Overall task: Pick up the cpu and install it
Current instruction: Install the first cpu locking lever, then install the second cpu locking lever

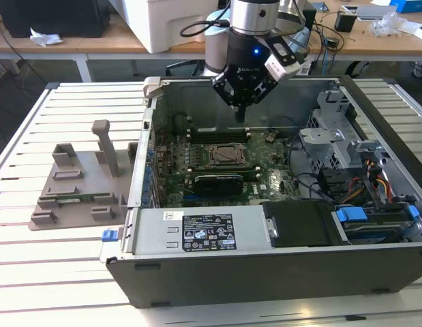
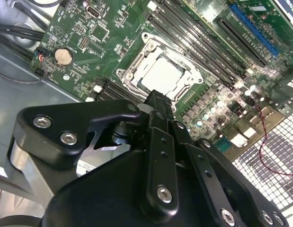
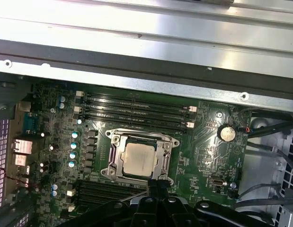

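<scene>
One cpu [image 3: 139,159] sits in the motherboard [image 3: 203,156] socket, directly below the gripper [image 1: 241,112], whose jaws are pressed together, empty.

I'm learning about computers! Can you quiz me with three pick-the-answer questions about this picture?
1. Where is the cpu?
A. on the grey holder
B. in the motherboard socket
C. between the gripper's fingers

2. What colour is the motherboard?
A. green
B. red
C. white

3. What is the gripper doing?
A. carrying the cpu
B. hovering over the open computer case with nothing in it
C. resting on the table

Answers:
1 B: both wrist views show the silver chip sitting inside the socket frame.
2 A: the board around the socket is green.
3 B: the exterior view shows it above the board, fingers together, nothing in them.
</scene>
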`<state>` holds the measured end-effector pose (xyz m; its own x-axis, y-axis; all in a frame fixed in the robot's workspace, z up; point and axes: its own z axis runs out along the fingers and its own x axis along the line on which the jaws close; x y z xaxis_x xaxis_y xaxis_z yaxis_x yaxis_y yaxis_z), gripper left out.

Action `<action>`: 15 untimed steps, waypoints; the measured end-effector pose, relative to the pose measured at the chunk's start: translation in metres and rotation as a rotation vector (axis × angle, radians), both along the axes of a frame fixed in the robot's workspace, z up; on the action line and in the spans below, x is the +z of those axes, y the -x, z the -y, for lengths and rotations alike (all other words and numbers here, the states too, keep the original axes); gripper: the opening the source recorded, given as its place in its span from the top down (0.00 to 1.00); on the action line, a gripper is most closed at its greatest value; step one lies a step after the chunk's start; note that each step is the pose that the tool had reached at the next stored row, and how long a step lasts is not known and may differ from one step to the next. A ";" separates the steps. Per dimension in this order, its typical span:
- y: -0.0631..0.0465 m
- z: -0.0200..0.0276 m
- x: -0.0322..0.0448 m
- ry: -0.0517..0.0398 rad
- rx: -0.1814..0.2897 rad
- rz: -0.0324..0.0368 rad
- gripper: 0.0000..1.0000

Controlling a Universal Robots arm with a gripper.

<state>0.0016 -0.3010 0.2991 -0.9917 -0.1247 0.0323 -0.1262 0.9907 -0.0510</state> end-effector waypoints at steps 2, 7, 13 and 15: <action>0.000 0.0000 0.0000 0.0000 0.000 0.0000 0.89; 0.000 0.0000 0.0001 0.0000 0.000 0.0000 0.89; 0.000 0.0013 0.0002 -0.0021 0.000 0.0000 0.89; 0.000 0.0072 0.0001 -0.0056 0.000 -0.0001 0.89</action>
<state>0.0016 -0.3082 0.2991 -0.9917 -0.1248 0.0316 -0.1262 0.9910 -0.0455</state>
